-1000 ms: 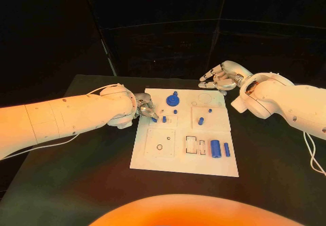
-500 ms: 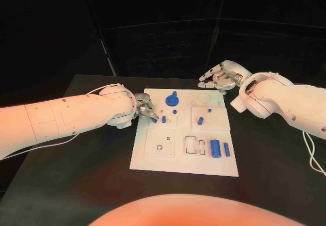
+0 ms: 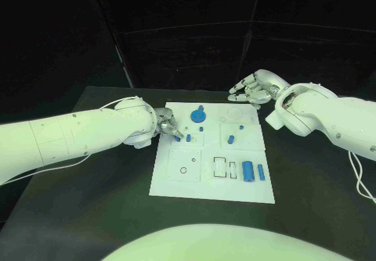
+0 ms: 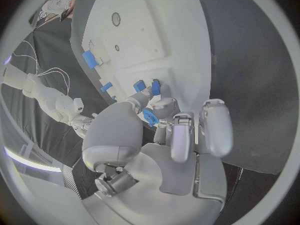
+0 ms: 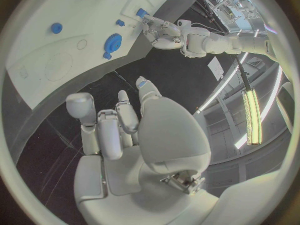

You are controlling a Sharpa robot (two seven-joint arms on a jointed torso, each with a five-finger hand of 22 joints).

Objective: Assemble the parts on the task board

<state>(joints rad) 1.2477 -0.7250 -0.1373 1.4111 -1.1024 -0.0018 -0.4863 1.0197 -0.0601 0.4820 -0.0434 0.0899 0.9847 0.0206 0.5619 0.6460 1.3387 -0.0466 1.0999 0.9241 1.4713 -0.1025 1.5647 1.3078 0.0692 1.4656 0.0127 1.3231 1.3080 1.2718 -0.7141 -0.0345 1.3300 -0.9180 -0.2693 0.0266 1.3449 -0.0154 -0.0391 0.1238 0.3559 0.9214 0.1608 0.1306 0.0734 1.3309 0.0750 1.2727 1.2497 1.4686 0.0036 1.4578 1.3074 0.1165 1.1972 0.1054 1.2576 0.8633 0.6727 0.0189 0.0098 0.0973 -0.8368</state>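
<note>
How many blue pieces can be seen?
9: a disc, a small piece just behind it, one piece at the fingertips of the left hand, two pieces beside it, two pegs mid-right, two cylinders near right. More may be hidden.

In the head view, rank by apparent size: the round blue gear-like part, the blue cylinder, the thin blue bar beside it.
1. Round blue gear-like part and blue cylinder: too close in apparent size to rank.
2. Thin blue bar: clearly smallest, much narrower.

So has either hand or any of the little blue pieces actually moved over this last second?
Nothing visibly moved. The left hand pinches a small blue part at the task board's left edge, as before. The right hand hovers beyond the board's far right corner, holding nothing, and the other blue parts lie where they were.
</note>
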